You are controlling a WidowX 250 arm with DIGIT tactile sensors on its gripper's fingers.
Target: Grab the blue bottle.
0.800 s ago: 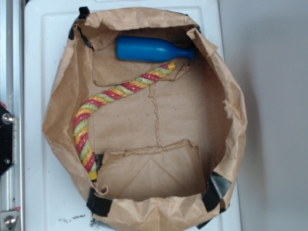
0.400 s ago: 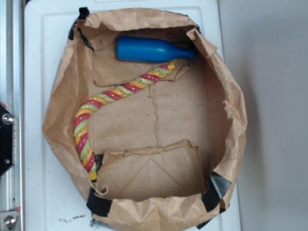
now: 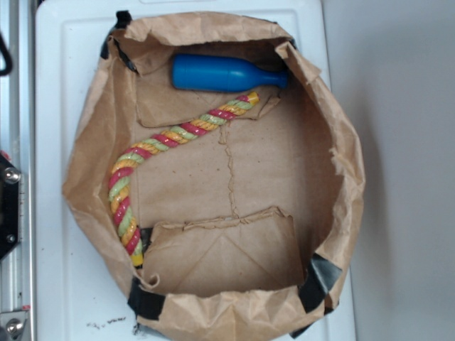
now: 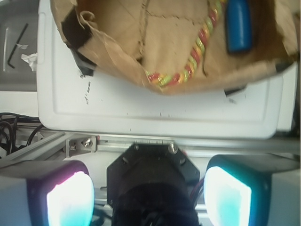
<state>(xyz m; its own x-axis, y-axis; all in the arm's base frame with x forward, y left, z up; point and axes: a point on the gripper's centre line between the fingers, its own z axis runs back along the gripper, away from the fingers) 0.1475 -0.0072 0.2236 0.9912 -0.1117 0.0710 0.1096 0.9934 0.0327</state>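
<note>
task barely started by our read. the blue bottle lies on its side untouched at the top of the exterior frame, inside the paper bag, neck pointing right, close under the bag's upper wall. the rope runs just below it, curving down the left side; its upper end sits near the bottle's neck, we can't tell if they touch.

in the wrist view the bottle shows at upper right, well away from the gripper, which hangs outside the bag over the metal rail at the bottom of the frame. fingers stand wide apart with nothing between them.

left to do, as we judge: reach over the white tray, drop into the bag, close on the bottle body without snagging the rope or the bag wall.

versus the earlier exterior frames: bottle, rope and bag unchanged. at the left edge the dark arm part has shifted a bit and a dark cable loop now shows upper left.
</note>
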